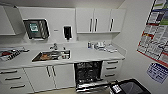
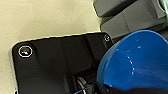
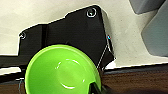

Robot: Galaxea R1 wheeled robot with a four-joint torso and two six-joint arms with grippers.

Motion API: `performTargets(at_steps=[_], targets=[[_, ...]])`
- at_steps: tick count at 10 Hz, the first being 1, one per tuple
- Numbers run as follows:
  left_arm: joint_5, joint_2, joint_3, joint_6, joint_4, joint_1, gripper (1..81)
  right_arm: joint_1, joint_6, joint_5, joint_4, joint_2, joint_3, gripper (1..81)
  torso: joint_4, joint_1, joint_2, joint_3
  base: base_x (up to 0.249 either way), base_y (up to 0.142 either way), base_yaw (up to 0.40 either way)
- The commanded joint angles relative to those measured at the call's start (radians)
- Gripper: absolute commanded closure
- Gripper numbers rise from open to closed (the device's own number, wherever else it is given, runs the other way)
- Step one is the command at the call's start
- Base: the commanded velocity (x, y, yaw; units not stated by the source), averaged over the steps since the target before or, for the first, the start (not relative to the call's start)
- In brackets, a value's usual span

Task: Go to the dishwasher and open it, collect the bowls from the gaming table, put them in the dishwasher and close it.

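A white kitchen counter [image 1: 82, 55] with a sink [image 1: 51, 55] spans the head view, and under it the dishwasher [image 1: 88, 73] stands open, door dropped, dark racks showing. In the left wrist view a blue bowl [image 2: 136, 62] sits large at the left gripper, in the right wrist view a light green bowl [image 3: 62, 71] at the right gripper; I cannot tell whether either gripper's fingers are spread or pinching
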Motion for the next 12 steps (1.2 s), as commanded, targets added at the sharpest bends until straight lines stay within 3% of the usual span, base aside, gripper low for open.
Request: performTargets(at_steps=[1, 12], targets=[[0.017, -0.019, 0.018, -0.003, 0.011, -0.052, 81.1, 0.031, 0.003, -0.035, -0.008, -0.027, -0.002, 81.1, 0.000, 0.000, 0.000, 0.000, 0.102, 0.000, 0.000], [0.015, -0.020, 0.018, -0.003, 0.012, -0.053, 81.1, 0.038, 0.006, -0.035, -0.008, -0.022, -0.002, 81.1, 0.000, 0.000, 0.000, 0.000, 0.102, 0.000, 0.000]])
